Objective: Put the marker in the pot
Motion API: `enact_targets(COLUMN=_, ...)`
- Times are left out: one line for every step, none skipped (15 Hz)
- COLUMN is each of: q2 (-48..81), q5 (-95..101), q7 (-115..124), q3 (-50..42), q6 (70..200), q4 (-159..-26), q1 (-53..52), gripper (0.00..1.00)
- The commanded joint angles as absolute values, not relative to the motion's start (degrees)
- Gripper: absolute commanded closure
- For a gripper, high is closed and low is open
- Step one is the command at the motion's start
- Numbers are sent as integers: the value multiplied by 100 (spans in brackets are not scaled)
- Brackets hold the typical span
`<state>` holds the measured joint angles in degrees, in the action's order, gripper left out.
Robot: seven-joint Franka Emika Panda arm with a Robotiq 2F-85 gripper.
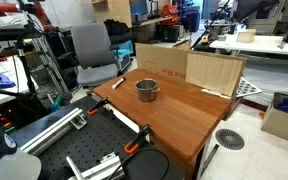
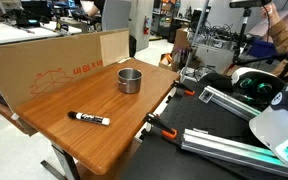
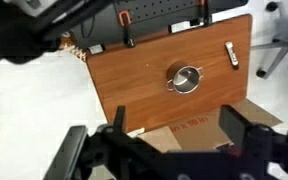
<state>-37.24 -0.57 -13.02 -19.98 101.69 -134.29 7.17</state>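
The marker is a slim white stick with a black cap. It lies flat on the wooden table, apart from the pot, and also shows in the wrist view and in an exterior view. The pot is small, round and silvery. It stands upright near the table's middle and shows in both exterior views and in the wrist view. My gripper is open and empty, high above the table's cardboard side, far from both things. It does not show in the exterior views.
Cardboard boxes stand along one long edge of the table. Orange-and-black clamps grip the opposite edge, next to a black perforated plate. An office chair and desks stand beyond.
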Motion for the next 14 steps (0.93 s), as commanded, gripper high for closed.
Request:
enact_targets(q2=-3687, q5=-131, q7=-1374, q3=-1896, q6=10161, q4=-13418, q1=857, gripper=0)
enact_targets(q2=-3663, q5=-125, q7=-1363, q3=-1879, q6=10163, q4=-13417, q1=851, gripper=0)
enact_targets(q2=-3642, q5=-125, q7=-1354, q3=-1860, q6=10150, q4=-13416, q1=843, gripper=0)
enact_targets(q2=-3611, q5=-134, q7=-1360, q3=-1842, q6=10133, q4=-13414, q1=824, gripper=0)
enact_targets(q2=-3595, q5=-139, q7=-1356, q3=-1817, q6=10138, q4=-13434, q1=814, gripper=0)
enact_targets(q2=-3574, q5=-152, q7=-1371, q3=-1791, q6=10153, q4=-13466, q1=792, gripper=0)
enact_targets(q2=-3552, q5=-148, q7=-1350, q3=-1749, q6=10166, q4=-13495, q1=786, gripper=0)
enact_targets(q2=-3524, q5=-133, q7=-1337, q3=-1698, q6=10182, q4=-13532, q1=777, gripper=0)
enact_targets(q2=-3481, q5=-131, q7=-1315, q3=-1634, q6=10206, q4=-13570, q1=754, gripper=0)
enact_targets(q2=-3431, q5=-134, q7=-1298, q3=-1577, q6=10222, q4=-13603, q1=734, gripper=0)
enact_targets(q2=-3341, q5=-132, q7=-1264, q3=-1484, q6=10237, q4=-13621, q1=693, gripper=0)
enact_targets(q2=-3262, q5=-150, q7=-1243, q3=-1416, q6=10276, q4=-13655, q1=661, gripper=0)
enact_targets(q2=-3148, q5=-171, q7=-1181, q3=-1305, q6=10339, q4=-13671, q1=607, gripper=0)
enact_targets(q2=-3026, q5=-197, q7=-1127, q3=-1220, q6=10397, q4=-13685, q1=567, gripper=0)
